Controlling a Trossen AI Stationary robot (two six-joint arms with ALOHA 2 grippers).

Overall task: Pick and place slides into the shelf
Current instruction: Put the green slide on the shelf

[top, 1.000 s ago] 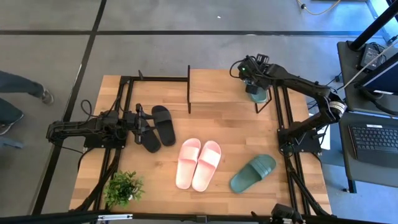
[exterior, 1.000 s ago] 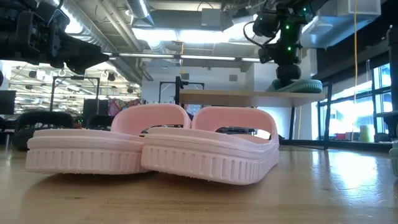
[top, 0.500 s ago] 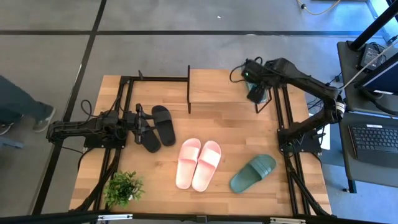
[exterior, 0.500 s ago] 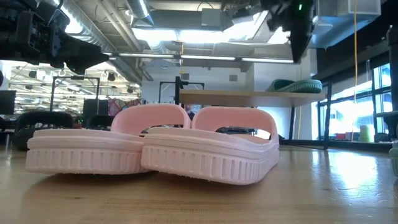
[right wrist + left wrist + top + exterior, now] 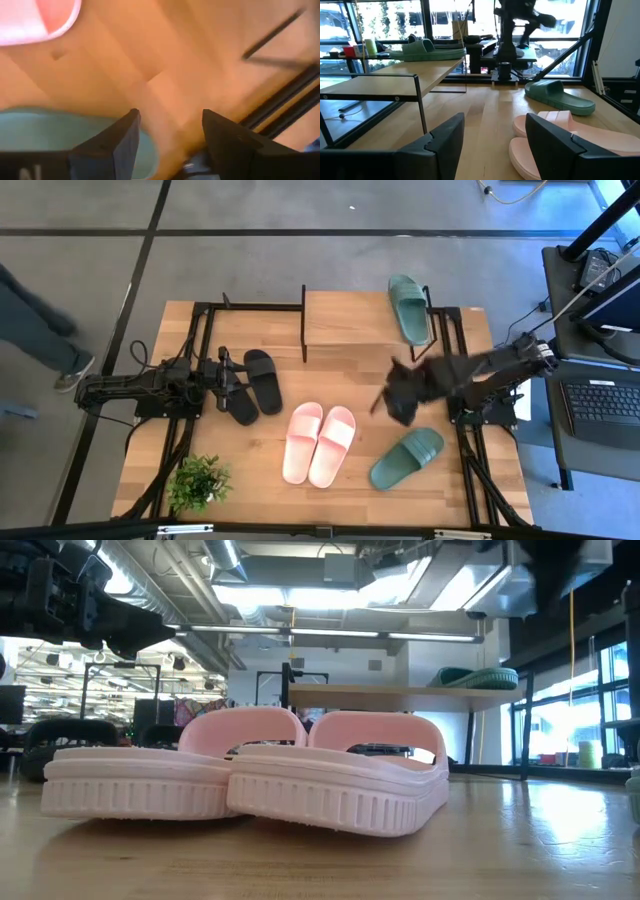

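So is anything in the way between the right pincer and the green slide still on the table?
Nothing visible. The open right pincer hangs over bare wood, just above the dark green rubber slide on the wooden table; the pink pair lies off to one side.

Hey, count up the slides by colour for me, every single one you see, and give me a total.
Dark green slides: 2, one on the shelf top, one on the table
Light pink slides: 2
Black slides: 2
Total: 6
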